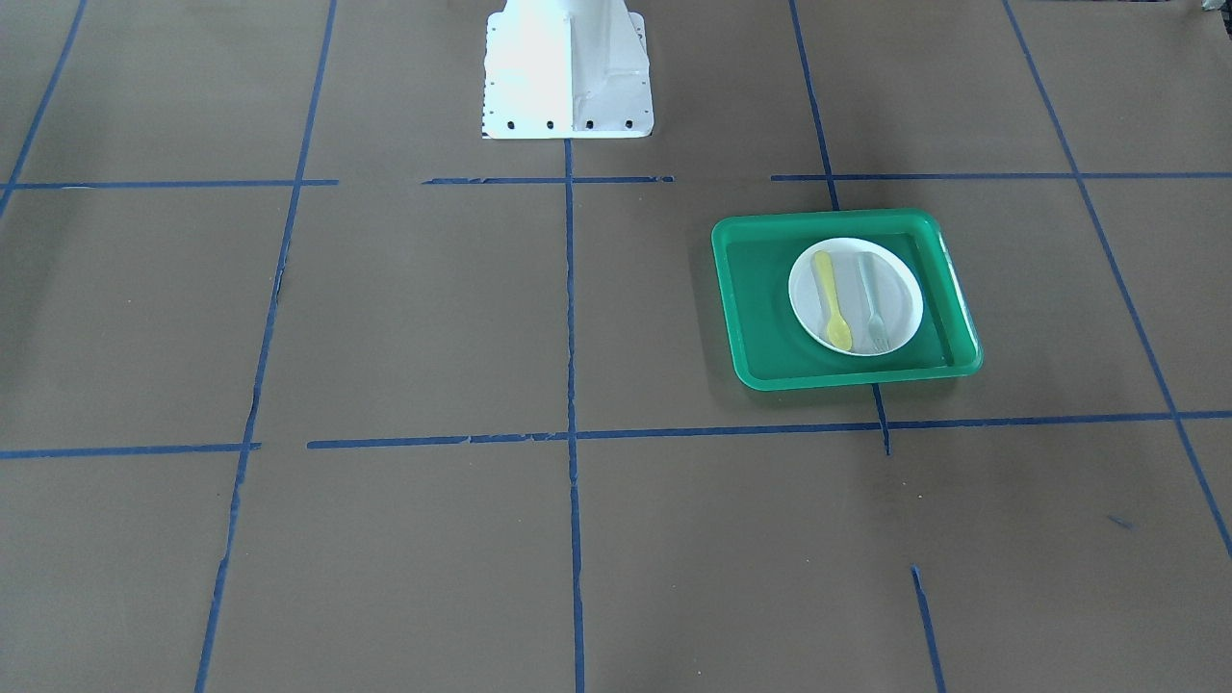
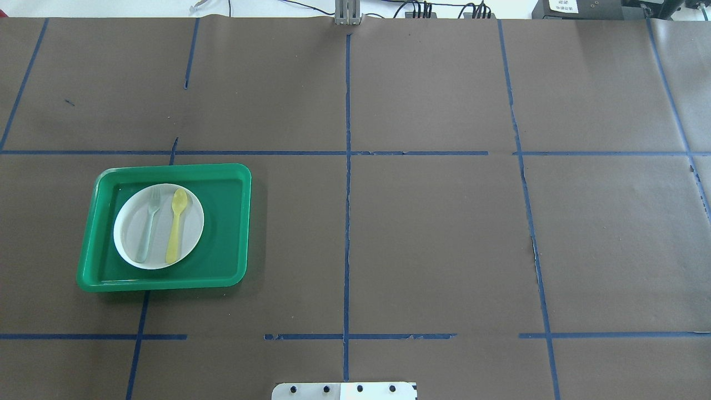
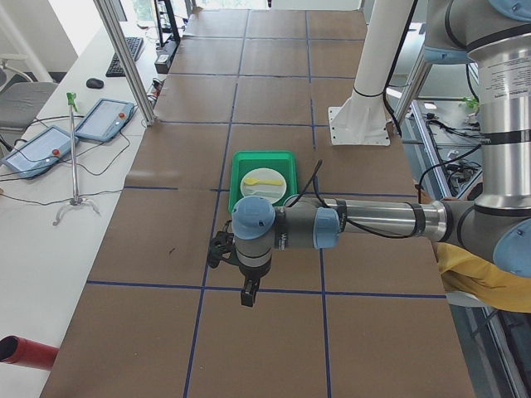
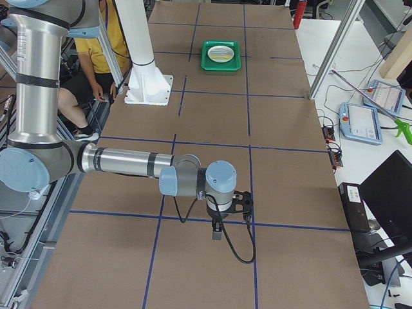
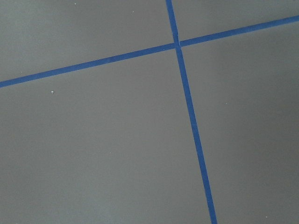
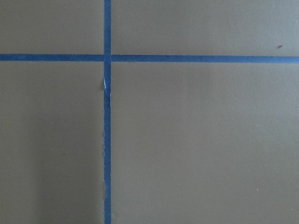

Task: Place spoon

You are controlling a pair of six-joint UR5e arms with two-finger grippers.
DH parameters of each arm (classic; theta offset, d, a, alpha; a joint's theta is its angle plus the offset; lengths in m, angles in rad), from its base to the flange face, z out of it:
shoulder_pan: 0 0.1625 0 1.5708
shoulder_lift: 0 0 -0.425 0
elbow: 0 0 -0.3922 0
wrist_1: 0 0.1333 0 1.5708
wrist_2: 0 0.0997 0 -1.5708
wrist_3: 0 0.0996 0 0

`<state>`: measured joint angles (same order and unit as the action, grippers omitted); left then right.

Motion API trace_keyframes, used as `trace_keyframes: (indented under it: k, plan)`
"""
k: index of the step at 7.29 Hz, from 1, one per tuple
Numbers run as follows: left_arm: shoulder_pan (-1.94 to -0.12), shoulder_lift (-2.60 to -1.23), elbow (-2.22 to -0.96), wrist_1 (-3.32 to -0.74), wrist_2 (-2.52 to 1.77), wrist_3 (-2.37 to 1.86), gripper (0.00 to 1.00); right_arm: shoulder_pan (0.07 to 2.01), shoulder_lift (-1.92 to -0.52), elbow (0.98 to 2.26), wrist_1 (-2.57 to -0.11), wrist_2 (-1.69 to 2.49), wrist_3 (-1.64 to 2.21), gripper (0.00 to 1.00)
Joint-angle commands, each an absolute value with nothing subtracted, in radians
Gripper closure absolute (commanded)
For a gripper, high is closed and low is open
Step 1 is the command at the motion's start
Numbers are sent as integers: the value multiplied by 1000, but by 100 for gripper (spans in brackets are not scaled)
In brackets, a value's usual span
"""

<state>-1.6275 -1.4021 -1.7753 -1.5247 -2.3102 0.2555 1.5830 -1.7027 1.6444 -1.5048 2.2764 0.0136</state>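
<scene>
The yellow spoon (image 1: 831, 298) lies on a white plate (image 1: 902, 294) inside a green tray (image 1: 756, 308), beside a pale grey-green fork (image 1: 872, 304). In the overhead view the spoon (image 2: 177, 225) lies to the right of the fork (image 2: 148, 228) on the plate (image 2: 126, 233), in the tray (image 2: 225, 222) at the table's left. My left gripper (image 3: 247, 292) shows only in the exterior left view, well short of the tray (image 3: 263, 157). My right gripper (image 4: 217, 232) shows only in the exterior right view, far from the tray (image 4: 222, 65). I cannot tell whether either gripper is open or shut.
The table is covered in brown paper with a blue tape grid. The white robot base (image 1: 566, 72) stands at the table's middle edge. Both wrist views show only paper and tape lines. A person in yellow (image 4: 96, 38) sits behind the robot.
</scene>
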Motion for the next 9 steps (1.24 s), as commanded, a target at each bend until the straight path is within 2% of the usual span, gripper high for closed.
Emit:
trace_keyframes:
  k: [1, 4, 5, 6, 8, 9]
  plan:
    - [-1628, -1402, -1767, -1525, -2310, 259, 0, 1583, -1703, 1644, -1505, 2276, 14, 0]
    - [-1612, -1411, -1886, -1569, -2435, 198, 0, 1583, -1703, 1644, -1505, 2276, 14, 0]
    - [-1550, -1426, -1949, -1603, -2433, -16, 0, 1583, -1703, 1644, -1505, 2276, 14, 0]
    - [-1446, -1431, -1992, -1706, -2412, -233, 0, 1583, -1703, 1644, -1505, 2276, 14, 0]
    - [-1150, -1443, -1997, -1959, -2207, -679, 0, 1583, -1703, 1644, -1505, 2276, 14, 0]
    - [-1023, -1497, -1990, -1983, -2151, -836, 0, 1583, -1703, 1644, -1505, 2276, 14, 0]
